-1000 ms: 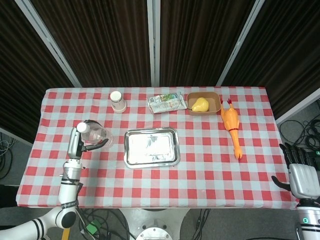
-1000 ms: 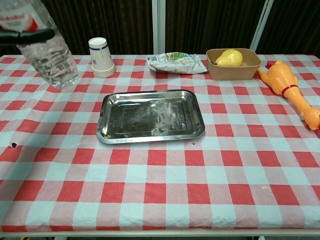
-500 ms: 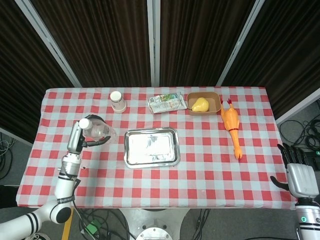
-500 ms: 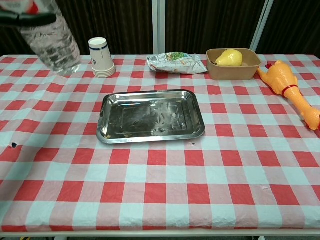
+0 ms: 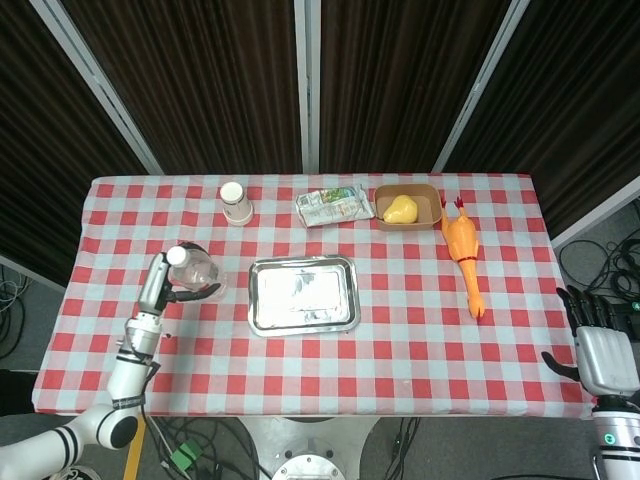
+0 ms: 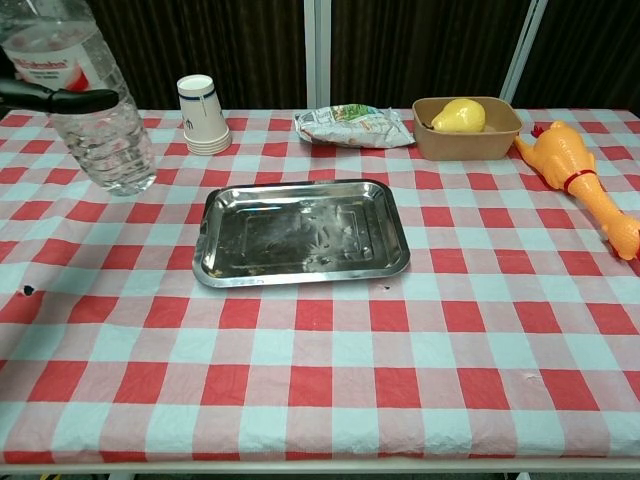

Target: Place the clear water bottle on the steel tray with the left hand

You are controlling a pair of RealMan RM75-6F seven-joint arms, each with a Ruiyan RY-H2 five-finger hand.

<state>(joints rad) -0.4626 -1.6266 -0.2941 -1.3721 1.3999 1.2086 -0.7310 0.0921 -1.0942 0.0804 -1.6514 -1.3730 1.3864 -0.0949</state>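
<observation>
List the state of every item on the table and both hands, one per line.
clear water bottle: upright, capped, held left of the tray
left hand: grips the bottle
right hand: off the table, holds nothing
steel tray: empty
paper cups: stacked, upside down
brown bowl: holds a yellow pear
rubber chicken: lying down
snack bag: lying flat

Stack of paper cups point(image 6: 201, 115) stood at the back, crinkled snack packet point(image 6: 353, 126) beside brown bowl point(image 6: 467, 135) that held a yellow pear point(image 6: 458, 115), rubber chicken point(image 6: 582, 184) lay right, all on checked tablecloth point(image 6: 330, 360)
</observation>
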